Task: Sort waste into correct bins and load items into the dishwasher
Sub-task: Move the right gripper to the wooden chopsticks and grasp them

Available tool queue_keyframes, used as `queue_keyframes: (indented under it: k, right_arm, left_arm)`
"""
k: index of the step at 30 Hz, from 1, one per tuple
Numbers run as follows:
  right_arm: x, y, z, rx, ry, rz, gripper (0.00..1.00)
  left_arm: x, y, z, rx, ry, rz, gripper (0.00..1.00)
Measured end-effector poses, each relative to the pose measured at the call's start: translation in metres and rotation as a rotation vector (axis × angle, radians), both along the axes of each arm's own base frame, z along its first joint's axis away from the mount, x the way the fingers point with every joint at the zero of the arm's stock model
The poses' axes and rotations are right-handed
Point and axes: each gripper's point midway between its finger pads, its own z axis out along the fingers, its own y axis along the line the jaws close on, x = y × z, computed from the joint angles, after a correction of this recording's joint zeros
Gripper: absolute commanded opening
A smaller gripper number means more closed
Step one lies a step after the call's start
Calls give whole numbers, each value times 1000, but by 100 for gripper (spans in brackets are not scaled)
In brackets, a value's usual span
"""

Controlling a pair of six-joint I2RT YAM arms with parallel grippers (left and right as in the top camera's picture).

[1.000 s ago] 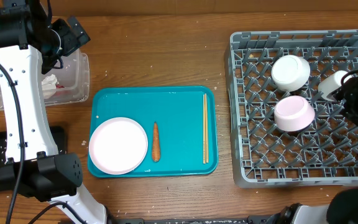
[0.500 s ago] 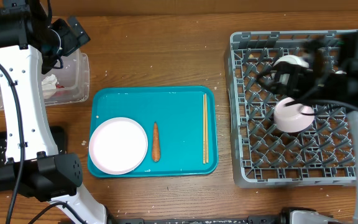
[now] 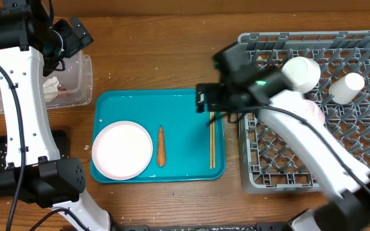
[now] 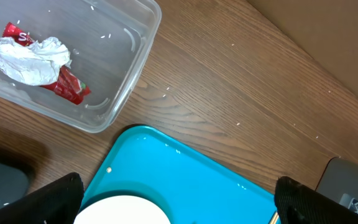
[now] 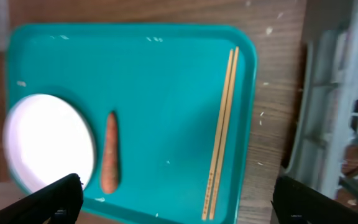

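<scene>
On the smooth teal tray [image 3: 185, 122] lie a round glossy plate [image 3: 122, 150], a tapered orange carrot [image 3: 161, 146] and slim wooden chopsticks [image 3: 212, 138]. The right tool [image 5: 179, 205] hangs wide above the tray; the left tool [image 4: 179, 202], off its corner, is wide too.

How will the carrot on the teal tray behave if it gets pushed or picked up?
The carrot looks round and tapered, so a nudge would probably roll it in an arc. The teal tray looks glossy, so it may slide.
</scene>
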Motion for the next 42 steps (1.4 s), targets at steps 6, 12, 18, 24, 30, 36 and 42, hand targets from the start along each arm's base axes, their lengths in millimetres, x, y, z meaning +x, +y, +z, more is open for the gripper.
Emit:
queue_keyframes:
  k: [6, 12, 18, 24, 30, 36, 42]
  right_arm:
    - [2, 10, -80, -142, 153, 1, 85]
    - [-3, 14, -121, -197, 237, 21, 70]
    - [-6, 23, -139, -204, 260, 41, 70]
    - [-8, 23, -149, -216, 282, 45, 70]
    - [-4, 26, -149, -203, 265, 45, 70]
    - [-2, 30, -152, -185, 260, 48, 70]
    - [-2, 31, -154, -179, 257, 48, 70]
  left_arm:
    - [0, 0, 0, 0, 0, 0, 100]
    - [0, 0, 0, 0, 0, 0, 100]
    - [0, 0, 0, 0, 0, 0, 100]
    - [0, 0, 0, 0, 0, 0, 100]
    - [0, 0, 0, 0, 0, 0, 100]
    - [0, 0, 0, 0, 0, 0, 100]
    - [0, 0, 0, 0, 0, 0, 100]
